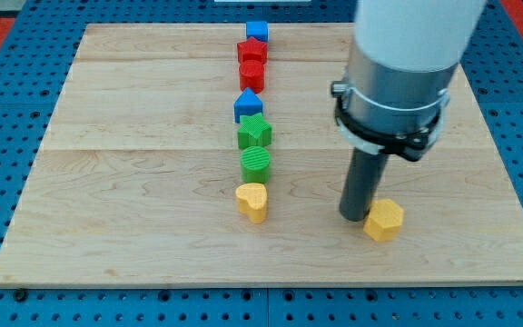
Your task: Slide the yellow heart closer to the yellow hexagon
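The yellow heart (pixel 252 200) lies near the view's bottom centre, at the lower end of a column of blocks. The yellow hexagon (pixel 384 219) lies to its right, toward the view's bottom right. My tip (pixel 353 218) rests on the board just left of the yellow hexagon, touching or almost touching it. The tip stands well to the right of the yellow heart, between the two yellow blocks but much nearer the hexagon.
Above the heart runs a column: a green cylinder (pixel 255 164), a green star (pixel 254 132), a blue triangular block (pixel 248 105), two red blocks (pixel 251 74) (pixel 252 51) and a blue cube (pixel 258 32). The wooden board (pixel 107 209) ends on a blue pegboard.
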`<act>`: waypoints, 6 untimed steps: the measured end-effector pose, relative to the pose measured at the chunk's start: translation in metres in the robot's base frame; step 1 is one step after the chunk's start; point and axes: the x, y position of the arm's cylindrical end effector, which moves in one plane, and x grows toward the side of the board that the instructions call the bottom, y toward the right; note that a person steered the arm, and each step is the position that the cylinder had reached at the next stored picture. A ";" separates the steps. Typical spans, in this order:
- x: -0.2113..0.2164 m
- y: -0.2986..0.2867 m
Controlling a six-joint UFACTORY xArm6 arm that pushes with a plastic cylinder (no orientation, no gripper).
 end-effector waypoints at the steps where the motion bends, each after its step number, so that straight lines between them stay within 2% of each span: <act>1: 0.000 0.030; 2: -0.004 -0.031; 3: 0.059 -0.121; 4: 0.037 -0.249; 5: -0.008 -0.226; 6: -0.010 -0.140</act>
